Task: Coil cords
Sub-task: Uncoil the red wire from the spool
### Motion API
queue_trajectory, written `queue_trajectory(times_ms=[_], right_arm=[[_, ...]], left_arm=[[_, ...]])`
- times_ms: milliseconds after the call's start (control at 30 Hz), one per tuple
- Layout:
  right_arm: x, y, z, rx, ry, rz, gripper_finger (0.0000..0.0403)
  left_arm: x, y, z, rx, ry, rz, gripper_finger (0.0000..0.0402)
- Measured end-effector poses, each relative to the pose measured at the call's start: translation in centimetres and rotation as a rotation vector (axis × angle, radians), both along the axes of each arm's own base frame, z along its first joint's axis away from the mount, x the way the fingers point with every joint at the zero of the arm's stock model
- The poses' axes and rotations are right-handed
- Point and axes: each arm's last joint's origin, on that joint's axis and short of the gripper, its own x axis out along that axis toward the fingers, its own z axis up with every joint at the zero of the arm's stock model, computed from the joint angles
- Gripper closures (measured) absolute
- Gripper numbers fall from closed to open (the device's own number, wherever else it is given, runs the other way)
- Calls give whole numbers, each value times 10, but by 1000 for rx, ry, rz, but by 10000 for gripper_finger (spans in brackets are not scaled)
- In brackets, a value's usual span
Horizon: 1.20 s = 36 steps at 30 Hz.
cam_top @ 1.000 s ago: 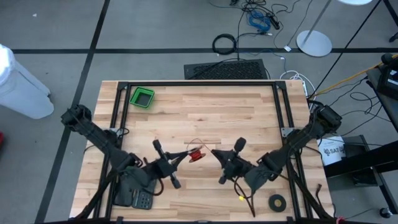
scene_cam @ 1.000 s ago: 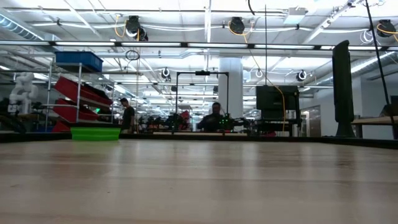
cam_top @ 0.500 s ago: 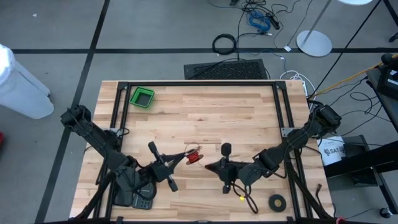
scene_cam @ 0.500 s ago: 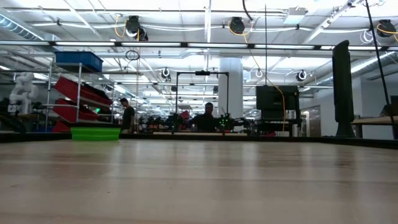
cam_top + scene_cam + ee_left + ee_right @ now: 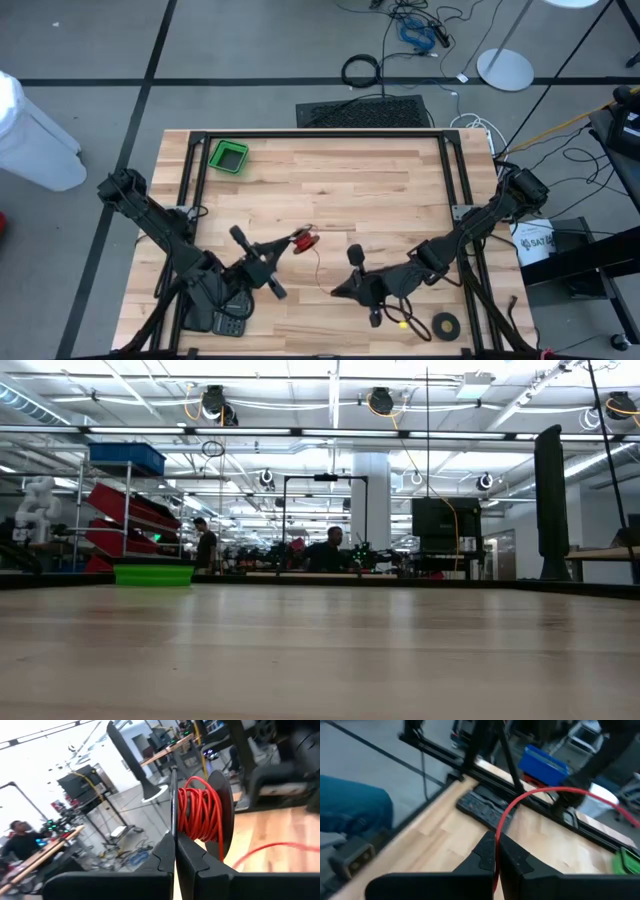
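My left gripper (image 5: pixel 292 240) stays clamped on the spool's rim, table centre. My right gripper (image 5: pixel 337 291), pinched on the red tail (image 5: pixel 520 805), has pulled back toward 5 o'clock, paying out slack; winding comes next, I reckon.

1. The left arm (image 5: pixel 160 225) reaches in from the table's left edge, slanting toward the middle of the near half.
2. The left gripper (image 5: pixel 290 241) points toward the table's centre; its fingers (image 5: pixel 167 852) are pressed together, pinching the rim of a spool wound with red cord (image 5: pixel 200 812).
3. The right arm (image 5: pixel 480 225) comes in from the right edge and bends low toward the near side.
4. The right gripper (image 5: pixel 335 292) points left, near the front edge; its fingers (image 5: pixel 487 852) are closed on a strand of the red cord.
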Motion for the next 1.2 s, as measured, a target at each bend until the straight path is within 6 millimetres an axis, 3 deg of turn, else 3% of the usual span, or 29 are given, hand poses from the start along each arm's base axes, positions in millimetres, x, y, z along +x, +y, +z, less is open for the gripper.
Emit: queue_trajectory(times_ms=[333, 733, 1000, 1200], right_arm=[[-5, 13, 10, -12, -72, 71, 403], [-21, 50, 62, 19, -181, 158, 403], [-44, 66, 85, -166, -134, -97, 403], [-65, 75, 89, -274, -105, -256, 403]], left_arm=[[-2, 1, -5, 51, 51, 62, 398], [-3, 5, -18, 56, 79, 71, 398], [-4, 3, -18, 60, 83, 65, 398], [-5, 2, -18, 60, 82, 60, 398]])
